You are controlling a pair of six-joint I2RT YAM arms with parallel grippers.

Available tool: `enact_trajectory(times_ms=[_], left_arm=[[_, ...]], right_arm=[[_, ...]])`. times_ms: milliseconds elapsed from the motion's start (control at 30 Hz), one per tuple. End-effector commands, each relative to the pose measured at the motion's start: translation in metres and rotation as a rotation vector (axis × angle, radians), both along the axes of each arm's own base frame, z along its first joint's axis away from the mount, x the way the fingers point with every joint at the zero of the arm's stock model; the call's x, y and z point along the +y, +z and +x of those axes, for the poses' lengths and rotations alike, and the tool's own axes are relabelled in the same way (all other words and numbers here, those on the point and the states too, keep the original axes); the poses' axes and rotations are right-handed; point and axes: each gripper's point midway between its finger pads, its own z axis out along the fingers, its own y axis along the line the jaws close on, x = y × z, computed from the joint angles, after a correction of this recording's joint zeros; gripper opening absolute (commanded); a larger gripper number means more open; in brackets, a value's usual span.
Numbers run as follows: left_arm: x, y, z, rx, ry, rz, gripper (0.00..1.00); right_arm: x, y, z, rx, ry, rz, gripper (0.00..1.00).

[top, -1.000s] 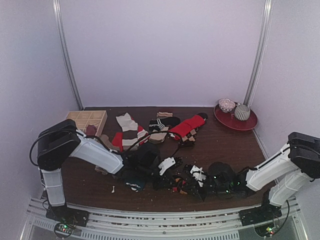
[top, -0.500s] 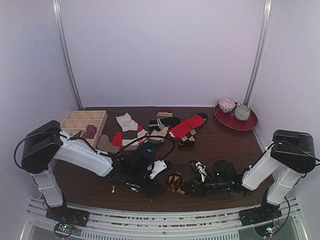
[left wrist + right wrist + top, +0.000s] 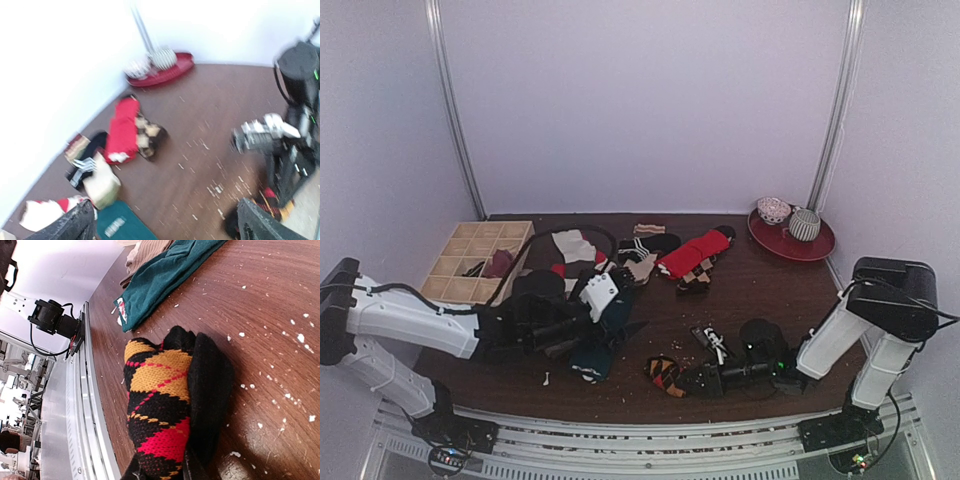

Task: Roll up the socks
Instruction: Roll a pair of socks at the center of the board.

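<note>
Furthest left is the pale wooden divided box (image 3: 470,262), which I take as my landmark. Just right of it my left gripper (image 3: 167,222) hangs above the dark brown table (image 3: 760,290), fingers spread wide with nothing between them. Right of the box and nearer the front edge, the flat dark teal sock (image 3: 592,358) lies loose. Further right of the box sits the bunched black sock with orange and red argyle diamonds (image 3: 160,410), and my right gripper (image 3: 162,472) is pinched onto the end nearest my wrist.

To roll it well, I judge I should keep that pinch firm and turn the bundle tightly over itself. My left should come down to pin the loose fabric so nothing unwinds.

Half a second ago my left gripper was low, close beside the argyle sock. It has since lifted and drawn back toward the box. My right has stayed clamped, and the sock has barely shifted.
</note>
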Motion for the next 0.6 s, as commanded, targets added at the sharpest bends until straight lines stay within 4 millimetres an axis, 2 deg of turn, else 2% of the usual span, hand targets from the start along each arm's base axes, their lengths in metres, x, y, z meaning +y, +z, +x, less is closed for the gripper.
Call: enact_trajectory(times_ms=[0,67,167,267,367,567], left_arm=[[0.007,0.037,0.026,-0.14,0.153,-0.129,0.98],[-0.002,0.024,0.021,-0.115,0.091,-0.087,0.98],[-0.027,0.009,-0.016,-0.073,-0.185,-0.051,0.98],[-0.034,-0.006,-0.033,-0.018,-0.329,-0.018,0.94],[-0.041,-0.026,-0.033,0.054,-0.406,0.034,0.9],[-0.056,-0.07,-0.033,0.155,-0.473,0.135,0.96]], right_arm=[[-0.069,-0.092,-0.049,0.293,0.001,-0.41,0.09],[-0.071,-0.093,-0.048,0.291,0.002,-0.422,0.09],[-0.074,-0.094,-0.049,0.301,0.01,-0.435,0.08],[-0.077,-0.095,-0.048,0.304,0.019,-0.444,0.08],[-0.078,-0.096,-0.047,0.304,0.023,-0.452,0.08],[-0.079,-0.099,-0.048,0.307,0.032,-0.452,0.08]])
